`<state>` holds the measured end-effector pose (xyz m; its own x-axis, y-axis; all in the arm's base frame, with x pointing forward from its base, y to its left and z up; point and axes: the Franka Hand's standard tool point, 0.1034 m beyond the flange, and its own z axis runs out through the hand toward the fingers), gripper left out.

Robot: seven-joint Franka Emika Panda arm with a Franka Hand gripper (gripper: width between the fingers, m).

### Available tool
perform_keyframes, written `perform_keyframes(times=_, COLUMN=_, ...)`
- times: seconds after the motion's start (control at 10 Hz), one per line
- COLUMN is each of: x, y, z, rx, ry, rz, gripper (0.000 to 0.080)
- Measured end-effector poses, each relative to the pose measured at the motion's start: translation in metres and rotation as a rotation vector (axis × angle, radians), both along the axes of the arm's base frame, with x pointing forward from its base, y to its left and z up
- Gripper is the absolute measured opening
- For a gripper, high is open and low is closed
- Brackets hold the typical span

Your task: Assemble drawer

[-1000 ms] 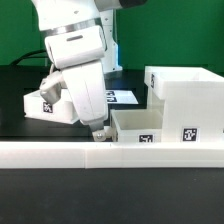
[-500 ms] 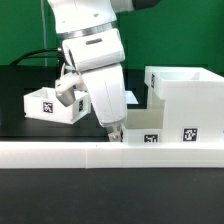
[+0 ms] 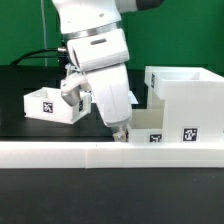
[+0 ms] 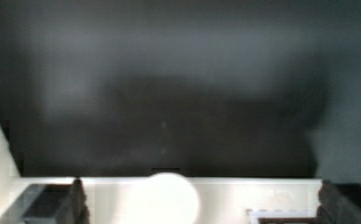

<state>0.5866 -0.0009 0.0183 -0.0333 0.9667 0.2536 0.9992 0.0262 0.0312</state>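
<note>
The drawer's large white housing (image 3: pixel 185 92) stands at the exterior view's right. One small tray (image 3: pixel 52 103) lies at the exterior view's left, behind the arm. A second tray (image 3: pixel 143 126) sits in front of the housing, by the low wall. My gripper (image 3: pixel 121 134) points down at this tray's near end. In the wrist view the gripper (image 4: pixel 203 203) is open. Its dark fingers (image 4: pixel 60 200) stand on either side of the tray's white front (image 4: pixel 248 192), with the round knob (image 4: pixel 168 188) between them. I cannot tell whether they touch it.
A long low white wall (image 3: pixel 80 153) runs along the front of the black table (image 3: pixel 20 90). A strip of the marker board (image 3: pixel 136 97) shows behind the arm. A green backdrop stands at the back.
The arm has moved toward the exterior view's right, staying at the near end of the tray in front of the housing. That tray has moved further into the housing; the left tray stays put.
</note>
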Motion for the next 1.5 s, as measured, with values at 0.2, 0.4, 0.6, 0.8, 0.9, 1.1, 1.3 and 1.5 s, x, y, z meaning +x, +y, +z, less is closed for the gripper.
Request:
perform_keyframes(times=0.2, x=0.001, y=0.010, z=-0.001, rx=0.008, ry=-0.002, rz=0.013, gripper=0.0649)
perform_keyframes(times=0.4, x=0.002, y=0.017, z=-0.007, rx=0.014, ry=-0.006, rz=0.060, gripper=0.0649)
perform_keyframes(times=0.6, x=0.001, y=0.016, z=-0.008, rx=0.014, ry=-0.003, rz=0.051, gripper=0.0649)
perform_keyframes(times=0.8, x=0.001, y=0.023, z=-0.008, rx=0.018, ry=-0.002, rz=0.057, gripper=0.0649)
perform_keyframes(times=0.9, x=0.001, y=0.031, z=-0.007, rx=0.021, ry=-0.003, rz=0.064, gripper=0.0649)
perform_keyframes(times=1.1, x=0.002, y=0.034, z=-0.007, rx=0.021, ry=-0.002, rz=0.049, gripper=0.0649)
perform_keyframes(times=1.3, x=0.002, y=0.023, z=-0.007, rx=0.020, ry=0.000, rz=0.046, gripper=0.0649)
perform_keyframes(times=1.5, x=-0.001, y=-0.005, z=-0.008, rx=0.016, ry=0.022, rz=0.048, gripper=0.0649)
